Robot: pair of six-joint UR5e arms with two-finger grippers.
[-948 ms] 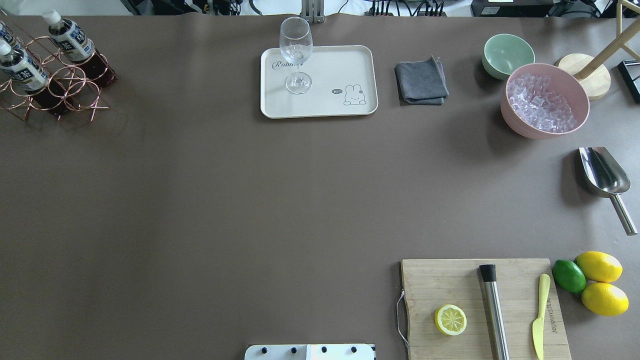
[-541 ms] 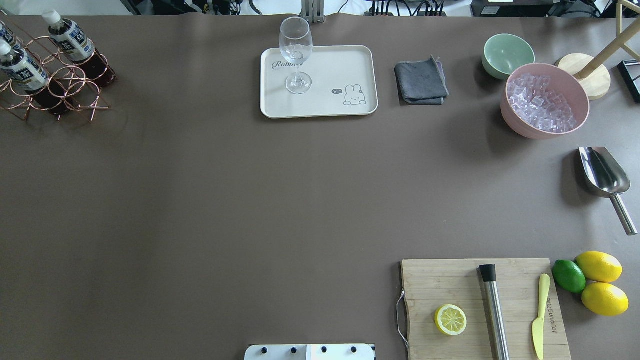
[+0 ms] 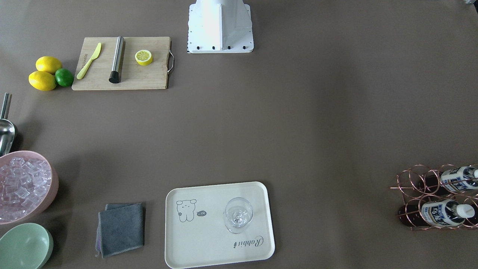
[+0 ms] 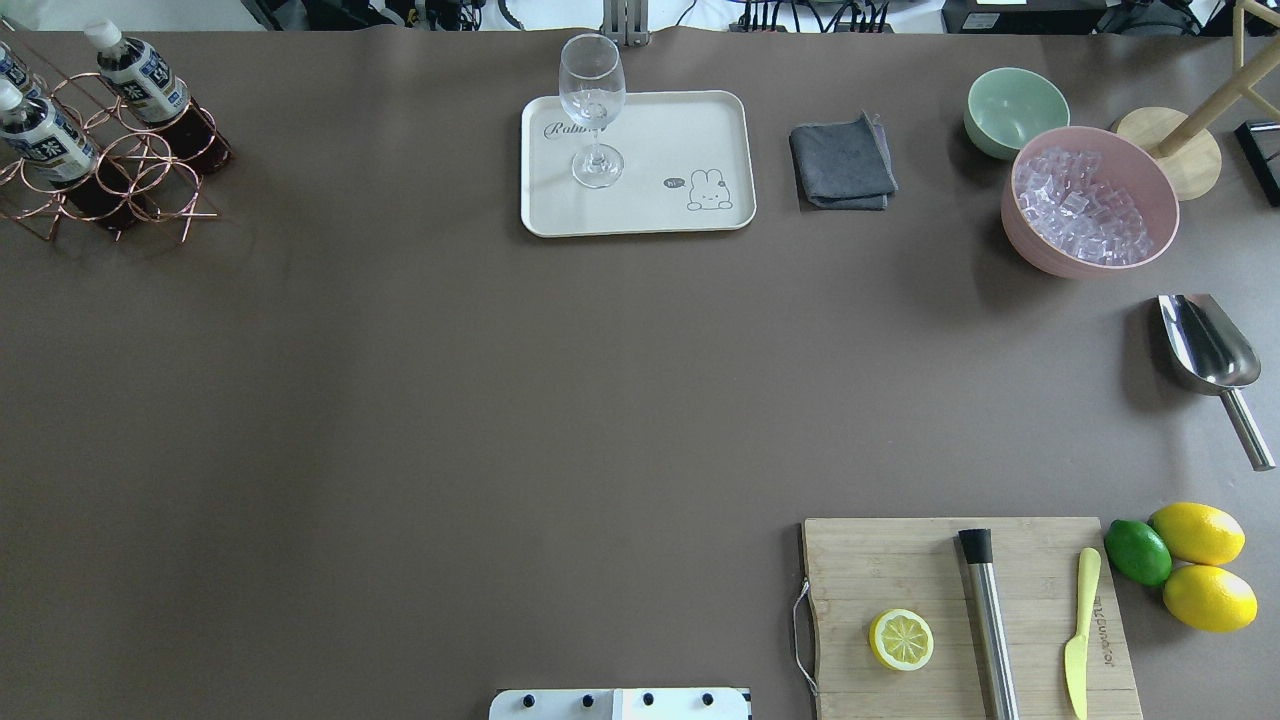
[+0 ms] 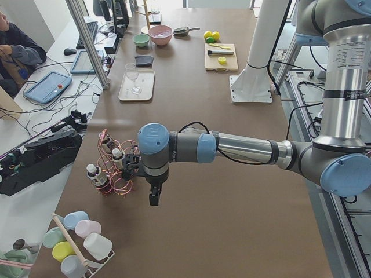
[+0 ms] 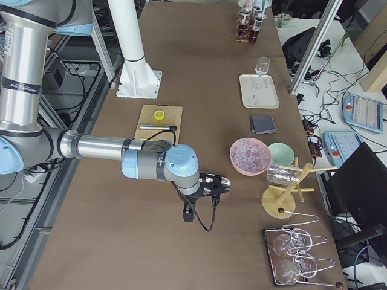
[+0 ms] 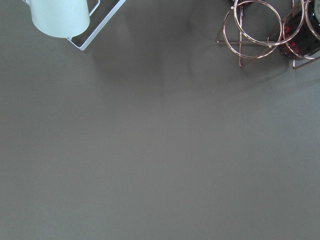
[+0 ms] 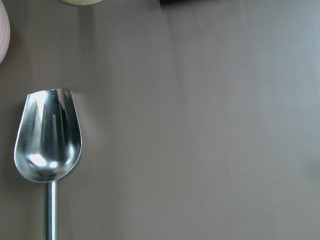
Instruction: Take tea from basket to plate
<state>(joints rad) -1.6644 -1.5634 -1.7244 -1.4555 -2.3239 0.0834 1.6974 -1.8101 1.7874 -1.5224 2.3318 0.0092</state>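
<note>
Three tea bottles [image 4: 140,72] are in the basket [image 4: 130,170] at the far left corner of the table, standing upright in the ring cells with their white caps up. None is on the plate. The left gripper [image 5: 153,198] hangs pointing down over bare table just beside the basket, on the robot's side of it, not touching. Only the side camera catches it, so I can't tell if the fingers are open or closed. The left wrist cam shows basket rings and a dark bottle base in its top right corner.

Mid-table, far edge: the plate [image 4: 700,120], with a stemmed glass [image 4: 592,100] upright on its left part by the script. A grey cloth [image 4: 842,163] lies just right of the plate. Further right are the green bowl [image 4: 1015,110], touching or nearly touching the pink ice bowl [image 4: 1030,250], then the steel scoop [image 4: 1205,345].

The right gripper [image 6: 188,213] points down near the scoop, which fills the right wrist cam's left side. Finger state: can't tell, again side view only.

The cutting board [image 4: 880,570] sits near right, with a lemon half [image 4: 901,640] on it.
</note>
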